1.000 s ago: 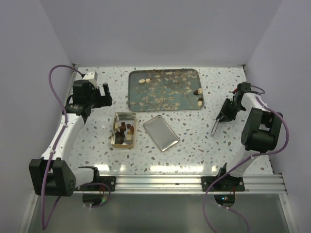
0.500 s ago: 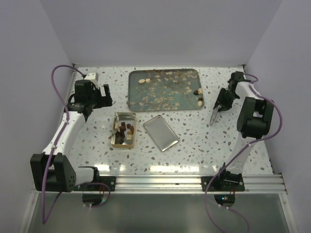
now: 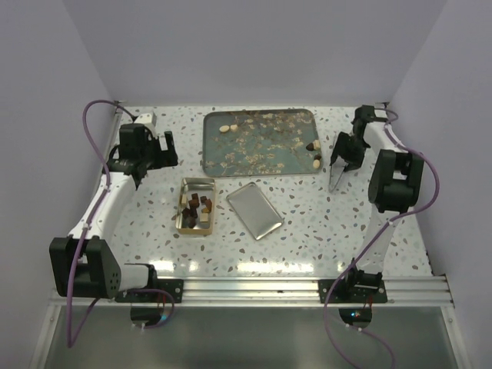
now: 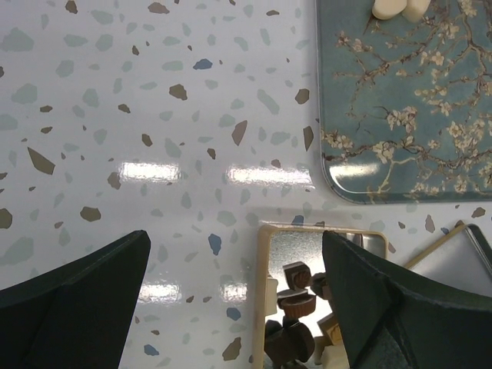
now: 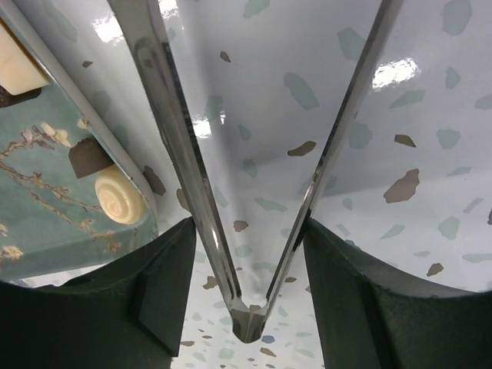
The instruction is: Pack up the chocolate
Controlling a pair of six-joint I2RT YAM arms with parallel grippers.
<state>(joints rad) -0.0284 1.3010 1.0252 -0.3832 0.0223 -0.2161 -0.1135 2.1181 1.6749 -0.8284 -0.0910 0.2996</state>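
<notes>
The gold tin (image 3: 197,205) holds several brown chocolates (image 3: 199,204); the left wrist view shows them (image 4: 296,307) inside its rim (image 4: 261,292). My left gripper (image 3: 165,150) is open and empty, up and left of the tin (image 4: 236,238). The teal tray (image 3: 260,142) carries cream chocolates (image 3: 225,128) at its far left and two dark ones (image 3: 314,144) and two cream ones (image 3: 318,161) at its right edge. My right gripper (image 3: 344,157) is partly open around metal tongs (image 3: 337,175), just right of the tray. In the right wrist view the tongs (image 5: 192,154) spread open beside a dark chocolate (image 5: 86,157) and a cream chocolate (image 5: 119,194).
The tin's lid (image 3: 254,210) lies flat right of the tin, also in the left wrist view (image 4: 453,261). Walls close the table at the back and both sides. The tray's corner (image 5: 46,169) lies left of the tongs.
My right arm has swung toward the back and left, carrying the tongs closer to the tray's right edge. The left arm has barely moved.
</notes>
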